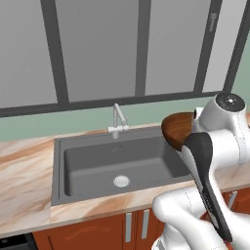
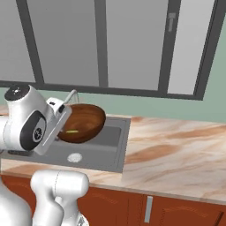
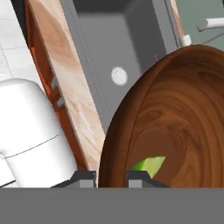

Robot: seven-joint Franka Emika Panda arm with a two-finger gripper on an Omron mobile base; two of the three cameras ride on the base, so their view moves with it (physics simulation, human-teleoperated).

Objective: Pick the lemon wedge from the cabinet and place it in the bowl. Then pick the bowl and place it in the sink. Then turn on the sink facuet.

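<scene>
My gripper [image 3: 111, 178] is shut on the near rim of the dark brown wood-grain bowl [image 3: 175, 118], one fingertip on each side of the rim. I hold the bowl tilted in the air over the right part of the dark grey sink [image 1: 58, 168]. The yellow-green lemon wedge [image 3: 148, 166] lies inside the bowl near my fingers, and it also shows in the bowl [image 2: 86, 120] as a thin pale sliver, the lemon wedge [image 2: 72, 131]. The silver sink faucet [image 1: 117, 119] stands behind the basin, left of the bowl [image 1: 176, 128]. The cabinet is under the counter.
A marble counter [image 2: 176, 150] runs on both sides of the sink [image 2: 120, 150], with a wide stretch to the right. A window with dark frames [image 1: 97, 49] rises behind it. Red-brown low cabinet doors [image 1: 97, 232] with silver handles sit under the counter.
</scene>
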